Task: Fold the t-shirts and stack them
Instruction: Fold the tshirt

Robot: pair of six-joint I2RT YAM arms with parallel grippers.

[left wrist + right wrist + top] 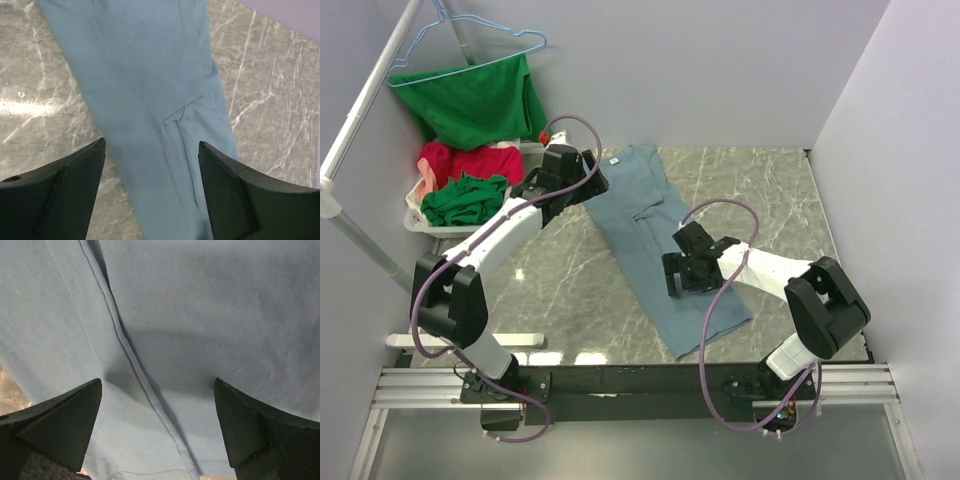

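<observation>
A blue shirt (pixel 642 240) lies on the marble counter (pixel 770 190), folded lengthwise into a long strip that runs on a slant from the far middle toward the near right edge. Its collar end points at the back wall.

The left claw (pixel 585 185) hangs over the far end of the strip. Its fingers (pixel 70 192) are spread wide and grasp nothing. Its wrist camera looks down on the cloth, where a small pucker (pixel 172 117) gathers at the top of a crease.

The right claw (pixel 675 272) hovers low over the middle of the strip, released, jaws wide. Its fingers (pixel 60 425) stand to either side of a hem line (pixel 125 347) that slants across the fabric beneath them. Whether the fingertips touch the cloth cannot be told.

At the far left, off the counter's corner, a white basket (pixel 413 222) holds a red shirt (pixel 470 160) and, in front of it, a crumpled green shirt (pixel 465 200). Above the basket a second green top (pixel 475 100) hangs from a blue hanger (pixel 542 42) against the wall, well apart from both arms.
</observation>
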